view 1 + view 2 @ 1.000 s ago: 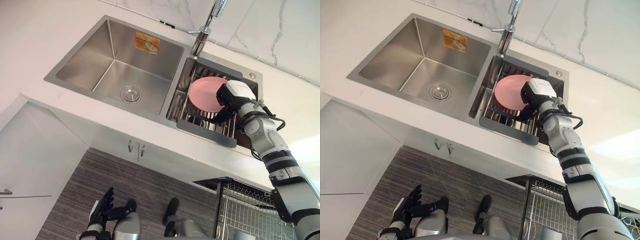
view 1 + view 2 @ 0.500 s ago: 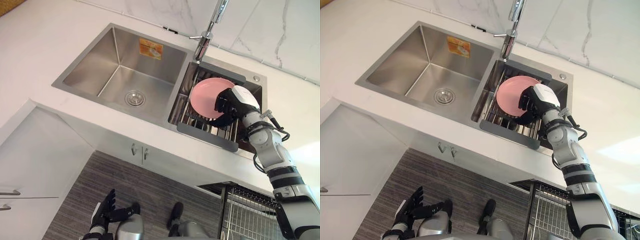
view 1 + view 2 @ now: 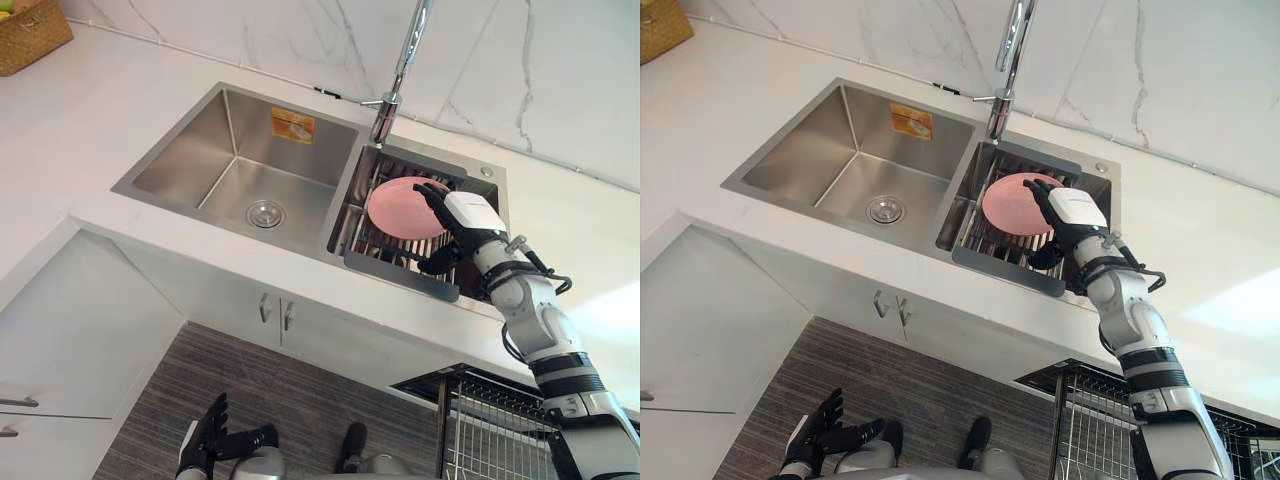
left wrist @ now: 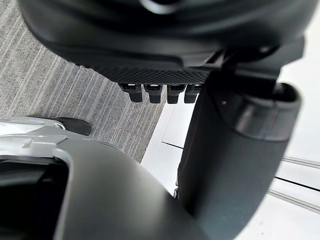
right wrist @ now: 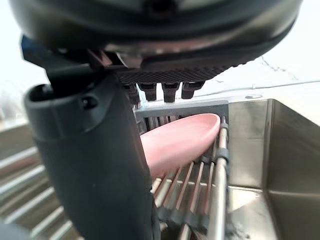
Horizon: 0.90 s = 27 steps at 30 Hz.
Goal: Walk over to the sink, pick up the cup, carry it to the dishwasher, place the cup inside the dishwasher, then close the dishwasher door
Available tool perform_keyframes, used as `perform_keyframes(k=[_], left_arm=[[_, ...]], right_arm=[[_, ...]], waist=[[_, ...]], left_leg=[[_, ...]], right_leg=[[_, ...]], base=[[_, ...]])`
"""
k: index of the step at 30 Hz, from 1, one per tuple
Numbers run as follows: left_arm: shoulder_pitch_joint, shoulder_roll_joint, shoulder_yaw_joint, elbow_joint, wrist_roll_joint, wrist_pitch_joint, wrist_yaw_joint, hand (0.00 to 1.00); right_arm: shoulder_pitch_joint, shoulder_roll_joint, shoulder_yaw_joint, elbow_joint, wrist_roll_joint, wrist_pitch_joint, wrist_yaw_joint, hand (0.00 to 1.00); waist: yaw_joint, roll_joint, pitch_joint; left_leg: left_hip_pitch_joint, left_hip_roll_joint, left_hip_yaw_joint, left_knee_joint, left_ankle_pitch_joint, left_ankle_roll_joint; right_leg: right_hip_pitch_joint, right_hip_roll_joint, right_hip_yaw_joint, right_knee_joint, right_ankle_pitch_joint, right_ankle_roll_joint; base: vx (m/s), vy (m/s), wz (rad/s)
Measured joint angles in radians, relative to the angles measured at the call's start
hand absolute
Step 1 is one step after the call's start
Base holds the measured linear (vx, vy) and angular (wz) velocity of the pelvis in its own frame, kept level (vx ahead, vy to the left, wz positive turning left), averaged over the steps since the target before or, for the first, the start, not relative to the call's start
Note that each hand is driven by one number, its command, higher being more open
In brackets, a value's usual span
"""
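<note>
Left hand point(image 3: 205, 440) is seen at 7 o'clock, fingers loose. Right hand point(image 3: 462, 222) is spread apart at the 3 o'clock rim of the pink plate point(image 3: 400, 208), nothing clamped. Plate's propped in the dish rack point(image 3: 400, 272) of the sink point(image 3: 190, 165). It's likely stiff, slick and breakable, so its rim should be pinched.

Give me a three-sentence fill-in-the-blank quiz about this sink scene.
The plate in the rack is ____ in colour.
The drain lies in the ____ basin of the sink.
The hand over the plate is the robot's ____ one.
Missing words: pink; left; right.
</note>
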Motion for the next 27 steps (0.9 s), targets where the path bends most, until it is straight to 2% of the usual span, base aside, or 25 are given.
perform_keyframes(k=[6, 12, 20, 27], left_arm=[[0.013, 0.001, 0.000, 0.004, 0.009, -0.001, 0.001, 1.00], [0.014, 0.001, 0.000, 0.004, 0.010, -0.001, 0.001, 1.00], [0.016, 0.001, -0.001, 0.004, 0.010, -0.001, 0.001, 1.00], [0.017, 0.002, -0.001, 0.004, 0.009, -0.001, 0.000, 1.00]], right_arm=[[0.005, 0.000, 0.000, 0.000, -0.069, -0.018, -0.015, 1.00], [0.005, 0.000, 0.001, 0.003, -0.144, -0.030, -0.083, 1.00], [-0.003, 0.000, 0.012, 0.060, -0.196, -0.021, -0.168, 1.00], [-0.036, -0.001, 0.025, 0.159, -0.196, -0.003, -0.186, 1.00]], waist=[[-0.014, 0.000, -0.025], [-0.014, 0.000, -0.025], [-0.010, -0.001, -0.027], [0.003, -0.001, -0.027]], left_leg=[[0.011, 0.000, 0.002, -0.013, 0.008, 0.001], [0.020, 0.000, 0.002, -0.014, 0.008, 0.001], [0.025, 0.000, -0.006, -0.028, 0.014, 0.001], [0.016, -0.002, -0.022, -0.028, 0.016, 0.001]], right_leg=[[0.001, 0.001, 0.001, -0.002, 0.000, 0.000], [0.010, 0.001, 0.001, -0.003, 0.000, 0.000], [0.017, 0.002, -0.005, -0.008, 0.000, 0.000], [0.014, 0.005, -0.017, -0.009, 0.001, 0.001]], base=[[0.02, 0.003, 0.00], [0.00, 0.000, 0.00], [0.00, -0.001, 0.02], [0.02, 0.000, 0.06]])
